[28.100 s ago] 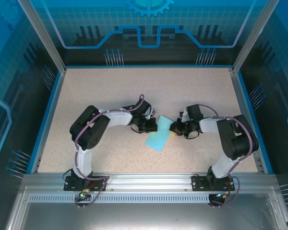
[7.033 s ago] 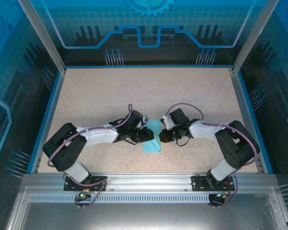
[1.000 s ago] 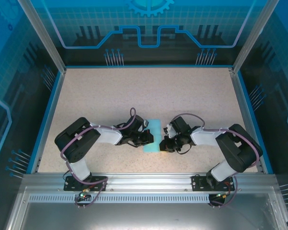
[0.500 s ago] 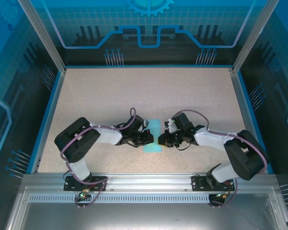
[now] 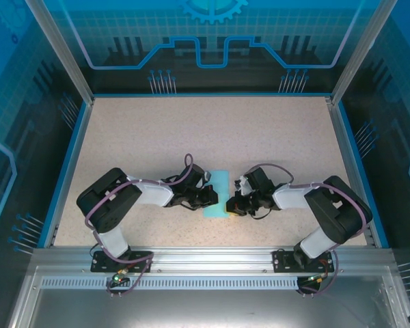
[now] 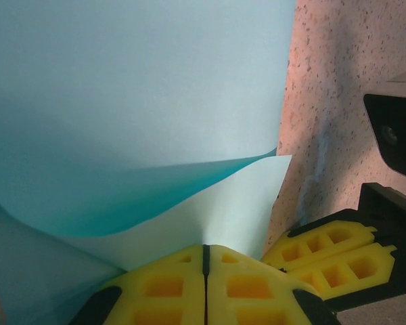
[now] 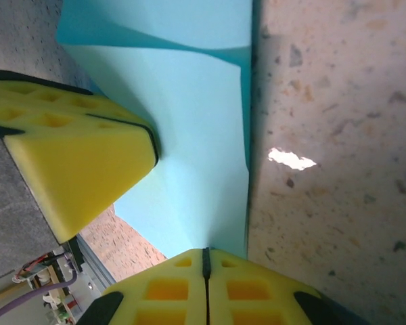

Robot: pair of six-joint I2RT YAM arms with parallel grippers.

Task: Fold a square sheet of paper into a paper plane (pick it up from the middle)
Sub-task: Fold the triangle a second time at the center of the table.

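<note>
Well, the square sheet of paper (image 5: 221, 183) is merely a folded strip, much folding left; left gripper (image 6: 204, 252) and right gripper (image 7: 204, 256) both press on it.

Grip not verifiable.
The square sheet of paper (image 6: 142, 88) runs off frame above the closed jaws of the left gripper (image 6: 204, 249); any pinch there is hidden.

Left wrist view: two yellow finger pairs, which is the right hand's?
The tilted pair at lower right is the right hand, beside the paper. The bottom-centre pair, tips at the paper, is the left hand.
</note>
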